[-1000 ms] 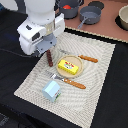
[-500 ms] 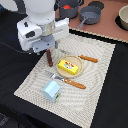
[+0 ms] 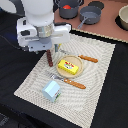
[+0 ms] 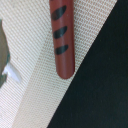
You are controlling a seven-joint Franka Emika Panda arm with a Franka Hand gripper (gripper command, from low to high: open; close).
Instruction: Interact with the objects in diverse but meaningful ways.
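The counter (image 3: 10, 75) was seen covered by a woven placemat (image 3: 97, 75), with the arm (image 3: 40, 25) hanging over the mat's edge on the exterior view's left. A tan plate (image 3: 77, 61) carried the yellow packet (image 3: 68, 67); the light blue milk carton (image 3: 51, 90) stood nearer the camera, apart from the plate. The brown sausage (image 4: 62, 37) was recorded lying on the mat close to its border with the dark counter, directly below the wrist. The fingers themselves were visible in the exterior view, fully open. Judged risk: a slightly offset descent could nudge the round sausage, rolling it off the mat, or catch the weave and drag the mat.
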